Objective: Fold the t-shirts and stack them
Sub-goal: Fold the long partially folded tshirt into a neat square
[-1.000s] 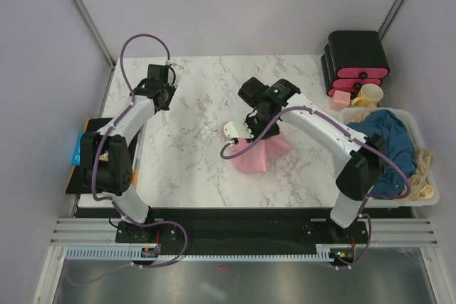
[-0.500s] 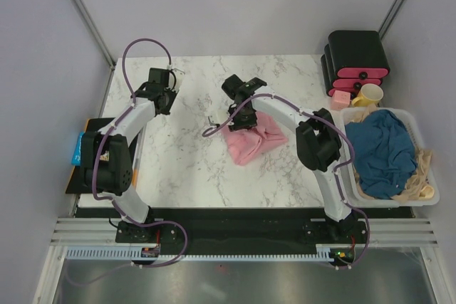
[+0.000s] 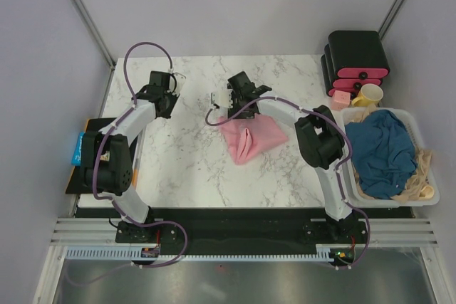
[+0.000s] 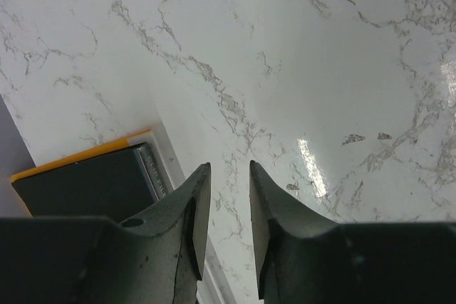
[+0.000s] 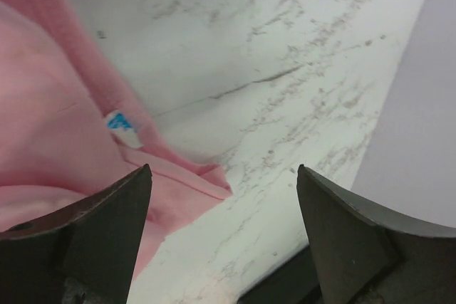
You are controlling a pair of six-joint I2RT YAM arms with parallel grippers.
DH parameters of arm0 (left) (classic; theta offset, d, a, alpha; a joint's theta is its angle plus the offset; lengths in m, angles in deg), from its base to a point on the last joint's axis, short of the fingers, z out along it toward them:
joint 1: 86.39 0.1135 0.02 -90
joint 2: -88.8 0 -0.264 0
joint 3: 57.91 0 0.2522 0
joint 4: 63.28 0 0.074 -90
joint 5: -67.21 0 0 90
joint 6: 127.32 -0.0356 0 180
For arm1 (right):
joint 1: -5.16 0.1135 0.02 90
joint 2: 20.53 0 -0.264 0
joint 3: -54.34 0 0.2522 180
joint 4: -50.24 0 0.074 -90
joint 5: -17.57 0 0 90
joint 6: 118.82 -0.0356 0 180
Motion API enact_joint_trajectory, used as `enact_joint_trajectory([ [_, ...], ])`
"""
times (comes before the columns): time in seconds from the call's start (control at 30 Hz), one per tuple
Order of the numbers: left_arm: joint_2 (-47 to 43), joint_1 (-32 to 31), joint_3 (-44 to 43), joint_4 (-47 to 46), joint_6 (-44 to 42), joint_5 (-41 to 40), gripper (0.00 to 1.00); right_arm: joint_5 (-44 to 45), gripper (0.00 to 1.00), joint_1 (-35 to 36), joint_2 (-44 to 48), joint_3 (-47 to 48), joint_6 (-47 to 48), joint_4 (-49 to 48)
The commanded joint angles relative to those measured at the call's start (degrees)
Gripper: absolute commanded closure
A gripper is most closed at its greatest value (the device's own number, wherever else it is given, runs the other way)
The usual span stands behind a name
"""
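ok so starting at the left, we've got a dark slab with an orange edge (image 4: 78, 184) sitting just off the side of the white marble tabletop (image 3: 182, 165), and the left pincer (image 4: 229, 170) hangs over bare marble near that back left corner, its fingers (image 4: 191, 211) only a narrow gap apart with nothing between them; moving along to the middle, the right arm reaches across and the right pincer (image 5: 222, 176) has its jaws spread wide and nothing in them, moving quickly just past the far left edge of the light pink t-shirt (image 3: 251, 140), which lies in a loosely bunched heap on the tabletop roughly in the centre, a bit to the right, with a small white and blue label (image 5: 122, 126) showing near its hem in the wrist view; further right, the dark teal-blue t-shirt (image 3: 385, 149) is crumpled inside a white basket (image 3: 399, 112) at the right edge, well apart from the pink one, and behind the basket we see a yellow mug (image 3: 369, 95) and the black boxes with pink fronts (image 3: 355, 53) stacked in the back right corner
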State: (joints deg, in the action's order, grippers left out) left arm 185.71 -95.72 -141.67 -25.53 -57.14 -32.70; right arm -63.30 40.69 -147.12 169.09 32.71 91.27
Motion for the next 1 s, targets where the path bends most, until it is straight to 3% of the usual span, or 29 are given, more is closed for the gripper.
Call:
enact_joint_trajectory([
  [0.0, -0.3, 0.3, -0.1, -0.3, 1.1, 1.6, 0.64, 8.7, 0.11, 0.0, 7.0, 0.0, -4.0, -13.0],
  [0.17, -0.7, 0.3, -0.3, -0.3, 1.1, 1.9, 0.64, 9.8, 0.10, -1.7, 12.2, 0.7, -11.7, -12.7],
  [0.27, -1.8, 0.2, -0.8, 0.9, 0.2, 5.0, 0.63, 10.1, 0.10, -2.2, 16.0, -3.5, -12.3, -11.3],
  [0.4, -4.6, -0.8, -2.0, 5.4, -2.2, 19.4, 0.57, 12.7, 0.13, -6.1, 19.1, -11.0, -18.7, -11.4],
  [0.5, -5.2, -2.4, -3.9, 10.4, -2.5, 30.2, 0.51, 7.5, 0.30, -11.9, 18.1, -12.5, -25.7, -4.5],
  [0.57, -5.1, -5.3, -5.1, 12.2, -2.8, 36.0, 0.46, -4.4, 0.43, -16.7, 16.6, -10.2, -28.0, 5.1],
  [0.63, -4.5, -9.5, -6.1, 13.8, -2.3, 38.8, 0.45, -12.7, 0.54, -20.7, 13.0, -7.8, -28.4, 15.0],
  [0.67, -4.1, -11.1, -7.2, 13.8, -2.0, 40.2, 0.45, -21.0, 0.58, -21.9, 10.8, -5.2, -27.9, 18.2],
  [0.73, -3.0, -16.2, -8.9, 14.5, -0.8, 40.9, 0.44, -27.4, 0.78, -24.3, 8.6, -1.4, -26.6, 25.8],
  [0.77, -1.5, -17.6, -10.8, 14.6, -0.3, 41.7, 0.44, -34.0, 0.81, -25.0, 6.9, -0.5, -25.6, 28.2],
  [0.83, 0.4, -20.7, -13.0, 14.7, 1.4, 42.3, 0.44, -38.2, 0.93, -25.8, 5.7, 1.7, -23.3, 33.4],
  [0.97, 5.4, -23.7, -18.6, 14.9, 2.1, 42.0, 0.43, -46.9, 0.95, -25.9, 3.6, 4.8, -19.0, 40.0],
])
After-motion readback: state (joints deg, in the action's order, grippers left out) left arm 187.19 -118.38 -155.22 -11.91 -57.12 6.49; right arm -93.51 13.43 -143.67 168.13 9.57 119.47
